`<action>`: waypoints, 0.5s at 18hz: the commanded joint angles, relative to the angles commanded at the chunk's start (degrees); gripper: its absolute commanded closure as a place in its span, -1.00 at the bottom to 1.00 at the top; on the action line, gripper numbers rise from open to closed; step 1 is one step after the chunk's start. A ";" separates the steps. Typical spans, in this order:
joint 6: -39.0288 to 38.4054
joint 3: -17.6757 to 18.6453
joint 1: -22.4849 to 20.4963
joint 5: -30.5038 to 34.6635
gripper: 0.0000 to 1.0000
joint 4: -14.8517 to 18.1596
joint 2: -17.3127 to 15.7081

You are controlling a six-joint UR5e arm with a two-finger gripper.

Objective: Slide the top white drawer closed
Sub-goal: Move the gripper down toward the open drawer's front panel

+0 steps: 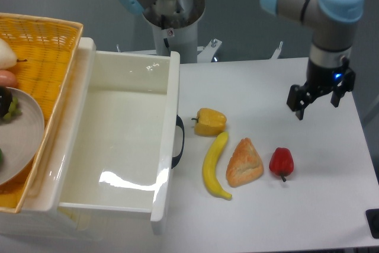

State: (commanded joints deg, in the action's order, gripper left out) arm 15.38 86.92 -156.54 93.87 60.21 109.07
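The top white drawer stands pulled far out to the right, a deep glossy white box with nothing inside. Its black curved handle faces the table's middle. My gripper hangs over the table's right side, well away from the handle, above and to the right of the red pepper. Its two black fingers point down and stand apart, open, with nothing between them.
A yellow pepper, a banana, a pastry and a red pepper lie on the table just right of the handle. A yellow wicker basket with a plate of food sits on the cabinet at the left.
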 joint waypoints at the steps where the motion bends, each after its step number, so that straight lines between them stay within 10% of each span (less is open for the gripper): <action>1: -0.44 0.26 0.79 -0.09 -1.00 0.00 -0.26; 9: -1.24 0.88 7.82 -0.96 -1.00 0.18 0.70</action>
State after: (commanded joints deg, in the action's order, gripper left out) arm 14.15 87.80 -148.72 92.90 60.38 109.77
